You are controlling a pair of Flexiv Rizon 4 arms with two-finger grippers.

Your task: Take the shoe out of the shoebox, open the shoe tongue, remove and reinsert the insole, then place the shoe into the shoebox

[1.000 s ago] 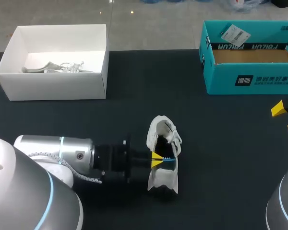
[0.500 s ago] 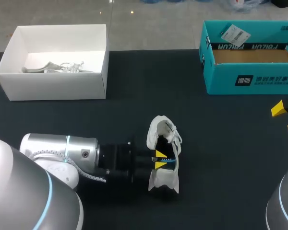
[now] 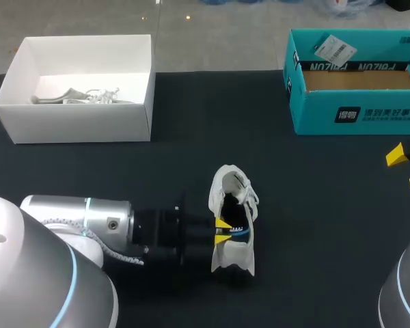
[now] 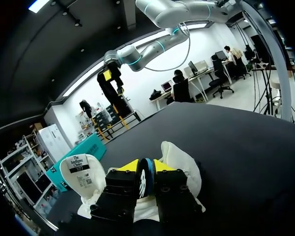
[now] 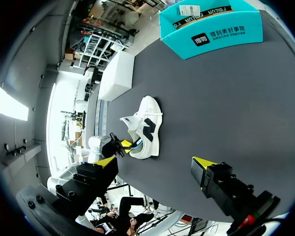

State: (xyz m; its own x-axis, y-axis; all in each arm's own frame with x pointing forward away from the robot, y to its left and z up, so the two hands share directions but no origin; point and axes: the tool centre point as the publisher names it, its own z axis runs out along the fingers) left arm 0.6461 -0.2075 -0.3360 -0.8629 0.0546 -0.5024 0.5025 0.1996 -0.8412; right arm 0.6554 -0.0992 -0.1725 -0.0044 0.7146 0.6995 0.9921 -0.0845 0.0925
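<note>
The left gripper (image 3: pixel 222 229) sits inside the mouth of the shoe (image 3: pixel 229 256). Its fingers (image 4: pixel 130 165) are closing on the thin edge of the insole (image 4: pixel 146 179), which stands upright between the two yellow tips. The shoe stands upright on its sole on the counter (image 3: pixel 314 225), wrapped around the fingers. Its tongue (image 4: pixel 81 174) is folded back to one side of them, so the opening is free.

I judge the step in hand to be the reinsertion of the insole: the shoe is out of its box, the tongue is open and the grip is closing. The next move calls for a steady push down into the shoe. Nothing else pins the shoe, so it may slide along with the insole (a light shoe drags easily).

The right gripper (image 3: pixel 406 169) hangs well off to the side of the shoe, with its fingers spread wide and holding nothing. It could come in to steady the heel. Far ahead of it stands the teal shoebox (image 3: pixel 355 113), open and with no shoe in it. A white box (image 3: pixel 75 123) stands far beyond the left fingers.
</note>
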